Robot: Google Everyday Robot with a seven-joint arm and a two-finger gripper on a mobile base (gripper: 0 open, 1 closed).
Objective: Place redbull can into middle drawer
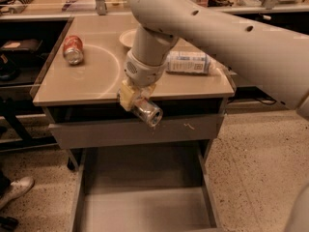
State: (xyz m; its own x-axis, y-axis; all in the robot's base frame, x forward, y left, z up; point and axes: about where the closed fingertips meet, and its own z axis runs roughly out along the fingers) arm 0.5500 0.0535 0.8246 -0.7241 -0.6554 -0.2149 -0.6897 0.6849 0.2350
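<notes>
My gripper (139, 104) hangs at the front edge of the tan table (87, 81), shut on the redbull can (148, 112). The can is tilted, its shiny silver top pointing forward and down past the table edge, in front of the closed grey drawer front (96, 134). The middle drawer (145, 209) is pulled open below, with a plain grey floor and low side walls. The can is well above the drawer floor, over its back part.
A red-orange can (73, 49) lies on the table's left. A white and blue can (188, 62) lies on its side at the right, a pale dish (128, 37) behind the arm. A shoe (17, 190) is on the speckled floor at left.
</notes>
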